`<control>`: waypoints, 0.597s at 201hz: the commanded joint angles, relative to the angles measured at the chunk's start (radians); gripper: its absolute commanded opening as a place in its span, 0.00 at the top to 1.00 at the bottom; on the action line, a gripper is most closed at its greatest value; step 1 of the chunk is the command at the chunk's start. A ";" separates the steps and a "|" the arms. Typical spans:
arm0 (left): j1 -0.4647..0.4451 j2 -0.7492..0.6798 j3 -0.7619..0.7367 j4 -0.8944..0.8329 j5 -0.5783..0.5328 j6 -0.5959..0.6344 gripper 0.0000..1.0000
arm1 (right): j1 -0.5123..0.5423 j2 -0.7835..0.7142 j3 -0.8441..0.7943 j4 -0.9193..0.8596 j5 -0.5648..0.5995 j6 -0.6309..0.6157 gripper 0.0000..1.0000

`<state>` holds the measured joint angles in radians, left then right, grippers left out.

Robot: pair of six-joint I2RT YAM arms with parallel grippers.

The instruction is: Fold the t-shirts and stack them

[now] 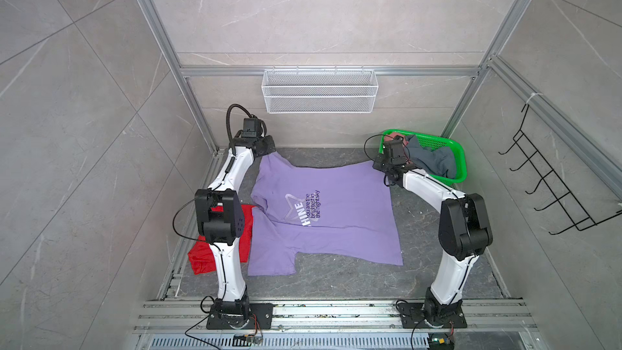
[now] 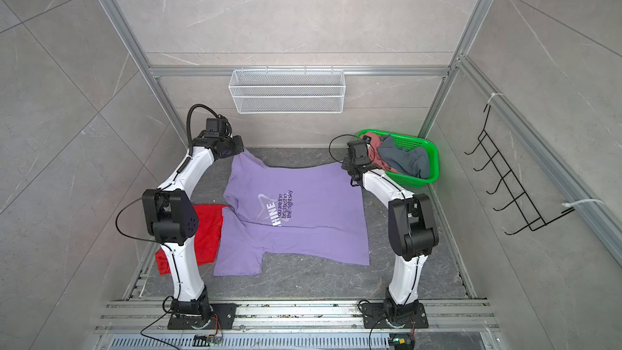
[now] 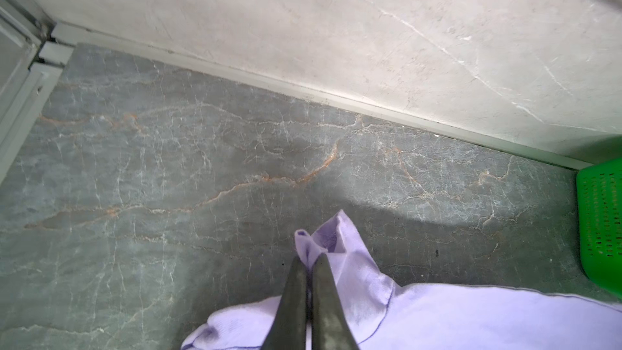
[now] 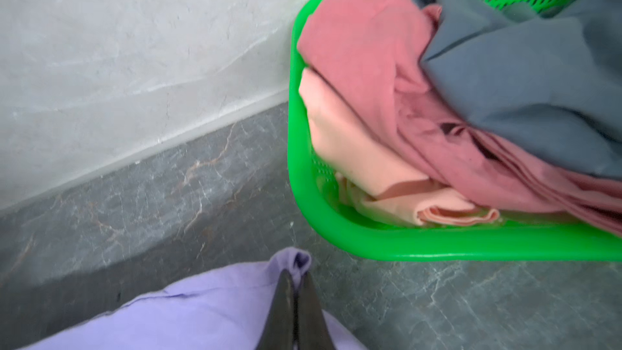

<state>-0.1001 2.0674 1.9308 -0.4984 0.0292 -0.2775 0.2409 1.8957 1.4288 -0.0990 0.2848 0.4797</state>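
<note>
While the lavender t-shirt (image 1: 323, 217) lies spread print-up across the middle of the dark stone tabletop (image 1: 336, 284) in both top views, its two far corners run up to the left arm (image 1: 232, 170) and the right arm (image 1: 427, 183), whose wrists hide the claws from above. A red t-shirt (image 2: 208, 227) lies at the table's left edge, touching the lavender one and partly behind the left arm. At the far right corner stands the green basket (image 2: 414, 181), with a grey-blue t-shirt (image 2: 404, 159) heaped against a pink t-shirt (image 2: 373, 146). From the left wrist, the left gripper (image 3: 309, 257) has its jaws pressed together on a bunched corner of lavender cloth that pokes out past the tips, over the tabletop near the back wall; a bit of the basket shows at the frame's edge. From the right wrist, the right gripper (image 4: 294, 272) likewise pinches a lavender corner tight, near the basket's rim. Inside the basket a peach t-shirt (image 4: 343, 136) lies beneath the pink one, with the grey-blue one on top.
</note>
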 commanded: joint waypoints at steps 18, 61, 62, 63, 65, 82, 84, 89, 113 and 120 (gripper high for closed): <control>0.005 -0.015 0.081 0.060 0.011 0.098 1.00 | -0.005 -0.023 -0.008 0.091 0.072 0.044 1.00; 0.005 0.024 0.108 0.090 0.023 0.115 1.00 | -0.019 -0.019 -0.027 0.114 0.077 0.054 1.00; 0.005 0.024 0.108 0.090 0.023 0.115 1.00 | -0.020 -0.018 -0.027 0.112 0.076 0.053 1.00; 0.005 0.025 0.108 0.090 0.023 0.115 1.00 | -0.020 -0.017 -0.027 0.112 0.074 0.053 1.00; 0.005 0.025 0.108 0.090 0.023 0.115 1.00 | -0.022 -0.015 -0.025 0.111 0.071 0.050 1.00; 0.005 0.022 0.098 0.093 0.026 0.110 1.00 | -0.022 -0.010 -0.027 0.104 0.063 0.043 1.00; 0.004 0.020 0.095 0.094 0.025 0.110 1.00 | -0.022 -0.010 -0.025 0.103 0.061 0.042 1.00; 0.005 0.016 0.087 0.095 0.024 0.109 1.00 | -0.023 -0.010 -0.029 0.103 0.059 0.041 1.00; 0.005 -0.023 0.021 0.100 0.008 0.107 1.00 | -0.023 -0.024 -0.054 0.115 0.049 0.031 1.00; 0.005 -0.046 -0.018 0.112 0.001 0.104 1.00 | -0.023 -0.029 -0.059 0.114 0.044 0.024 1.00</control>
<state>-0.1001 2.0724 1.9858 -0.4339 0.0360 -0.1963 0.2192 1.8957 1.3994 0.0017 0.3332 0.5194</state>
